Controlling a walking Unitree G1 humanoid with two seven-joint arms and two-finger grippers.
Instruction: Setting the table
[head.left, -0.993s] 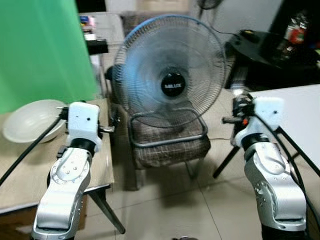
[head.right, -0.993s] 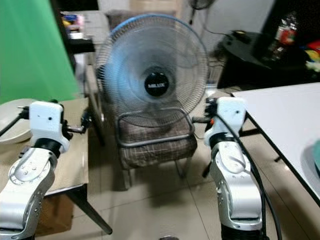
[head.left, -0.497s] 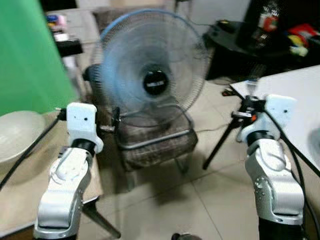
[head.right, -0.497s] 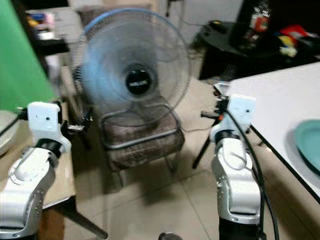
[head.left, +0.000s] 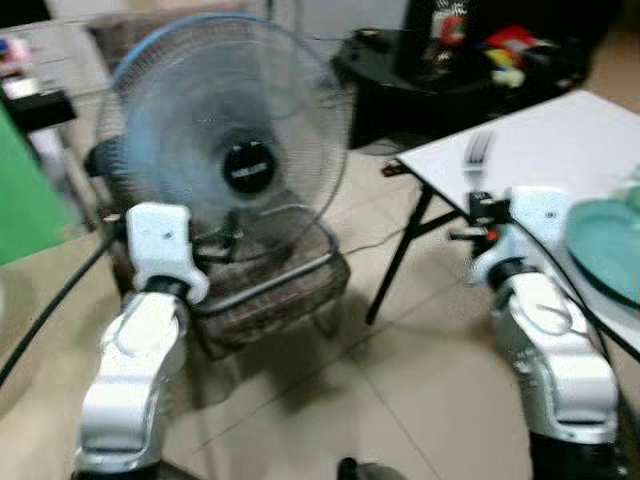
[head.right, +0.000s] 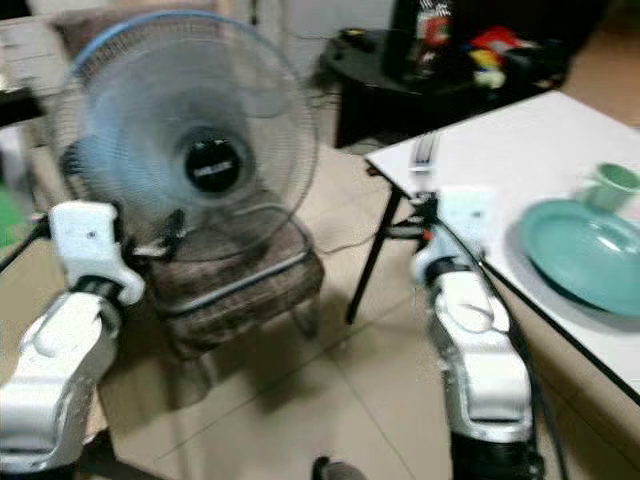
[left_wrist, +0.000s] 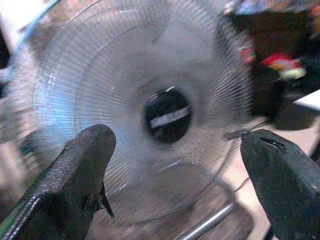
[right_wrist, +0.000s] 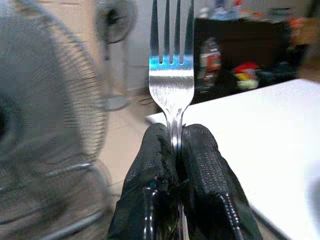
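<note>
Steel fork (right_wrist: 171, 75) pinched by handle in right pincer (right_wrist: 172, 150), tines up, near white table (head.right: 500, 150) corner. Teal plate (head.right: 590, 255) at 3 o'clock, mug (head.right: 612, 185) beyond. Left pincer (left_wrist: 175, 185) wide, empty, facing fan (head.left: 232, 165). Advice: lay fork flat just beside plate, release gently.

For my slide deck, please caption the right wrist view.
Right gripper pinches an upright fork before the white table.

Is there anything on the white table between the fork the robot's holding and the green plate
Nothing visible. The right gripper holds the fork upright near the corner of the white table. The tabletop between it and the green plate looks bare. A green cup stands beyond the plate, off that path.
</note>
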